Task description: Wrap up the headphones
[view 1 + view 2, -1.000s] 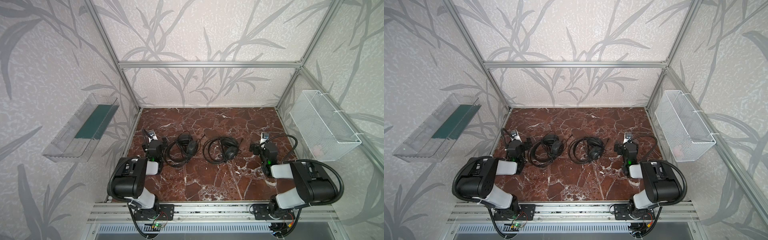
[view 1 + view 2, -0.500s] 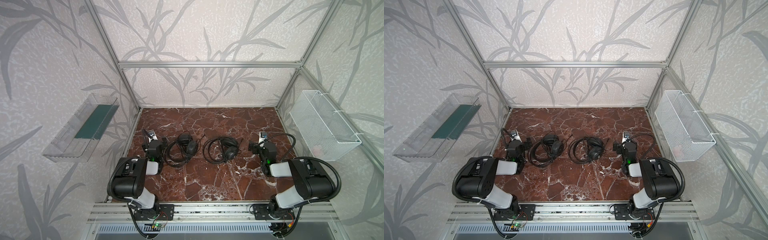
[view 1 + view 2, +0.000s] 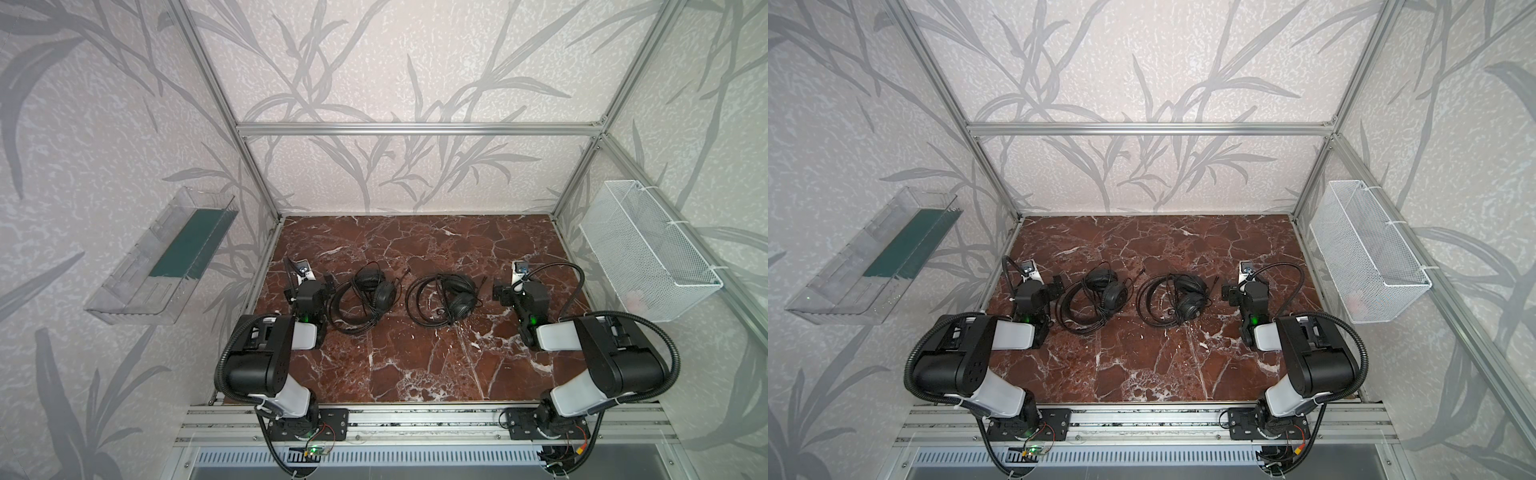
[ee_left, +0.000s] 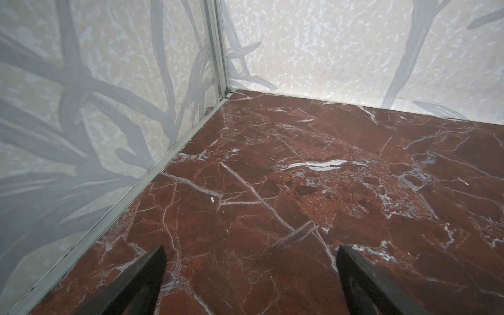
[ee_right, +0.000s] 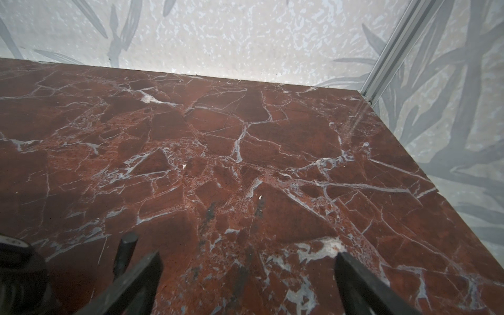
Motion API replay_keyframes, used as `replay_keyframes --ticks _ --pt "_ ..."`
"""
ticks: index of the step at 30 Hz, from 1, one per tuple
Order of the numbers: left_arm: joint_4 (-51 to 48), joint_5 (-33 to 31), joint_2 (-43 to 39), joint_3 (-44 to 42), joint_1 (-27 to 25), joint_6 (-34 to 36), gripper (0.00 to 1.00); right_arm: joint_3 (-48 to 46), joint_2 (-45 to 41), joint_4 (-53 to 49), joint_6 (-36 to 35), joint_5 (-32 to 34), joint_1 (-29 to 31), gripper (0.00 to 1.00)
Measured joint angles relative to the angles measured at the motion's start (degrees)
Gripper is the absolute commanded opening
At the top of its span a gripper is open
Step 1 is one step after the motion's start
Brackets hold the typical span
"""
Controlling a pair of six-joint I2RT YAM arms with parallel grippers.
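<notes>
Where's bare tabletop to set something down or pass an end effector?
Crowded: the middle row, with left end effector, left headset, right headset and right end effector. Cable loops leave only a narrow gap between the headsets. Free: table strip from that row to the back wall; central near patch, down to the front rail.

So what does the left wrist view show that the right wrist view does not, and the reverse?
Only the left wrist view: the left corner post. Only the right wrist view: part of a black earcup, what looks like a cable end beside it, and the right corner post. Both: the marble table, the leaf-patterned walls, and an open, empty gripper: the left gripper in one, the right gripper in the other.
</notes>
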Motion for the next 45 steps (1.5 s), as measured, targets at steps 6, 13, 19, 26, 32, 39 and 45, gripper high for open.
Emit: replay_keyframes --ticks 6,13,19,26,32,39,45 --pt "0.00 0.00 0.00 0.00 0.00 0.00 0.99 0.00 0.00 0.00 -0.04 0.00 0.00 0.99" --pt "0.00 0.00 0.02 0.00 0.00 0.00 0.99 0.00 0.00 0.00 -0.20 0.00 0.00 0.99" --pt "0.00 0.00 0.02 0.00 0.00 0.00 0.99 0.00 0.00 0.00 -0.22 0.02 0.00 0.99" --pt "0.00 0.00 0.02 0.00 0.00 0.00 0.99 0.00 0.00 0.00 -0.22 0.00 0.00 0.99" --pt "0.00 0.00 0.02 0.00 0.00 0.00 0.99 0.00 0.00 0.00 -0.22 0.00 0.00 0.99" --pt "0.00 0.00 0.02 0.00 0.00 0.00 0.99 0.00 0.00 0.00 -0.22 0.00 0.00 0.99" --pt "0.00 0.00 0.02 0.00 0.00 0.00 0.99 0.00 0.00 -0.13 -1.05 -1.64 0.00 0.99"
